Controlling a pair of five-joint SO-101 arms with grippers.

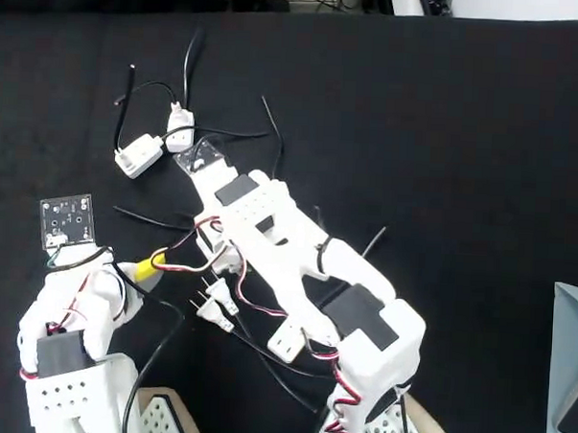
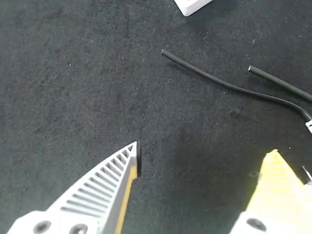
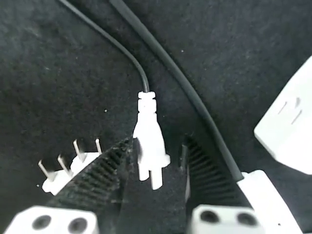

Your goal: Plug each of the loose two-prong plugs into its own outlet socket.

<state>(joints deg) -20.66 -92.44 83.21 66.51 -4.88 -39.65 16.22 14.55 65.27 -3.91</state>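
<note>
Right fingers [image 3: 105, 170] are spread astride a plug [image 3: 147, 136] lying on the tabletop [image 3: 58, 58], 1 touching it, beside an outlet [image 3: 287, 122] with empty slots. 2 more plugs [image 1: 218, 296] are seen loose, so nothing seems plugged yet. Right arm [image 1: 278, 245] is stretched far forward; left arm [image 1: 74, 313] is folded back, left fingers [image 2: 109, 183] spread.

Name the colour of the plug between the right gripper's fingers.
The plug is white, its cord black; clearest in right wrist view.

Table cover [image 2: 73, 73]: black cloth, matt, slightly fuzzy.
Plug [image 3: 147, 139]: white plastic, smooth.
Prongs [image 3: 76, 147]: bare metal, dull shine.
Cords [image 2: 219, 85]: black, smooth sheath.
Left gripper [image 2: 205, 147]: ribbed matt plastic.
</note>
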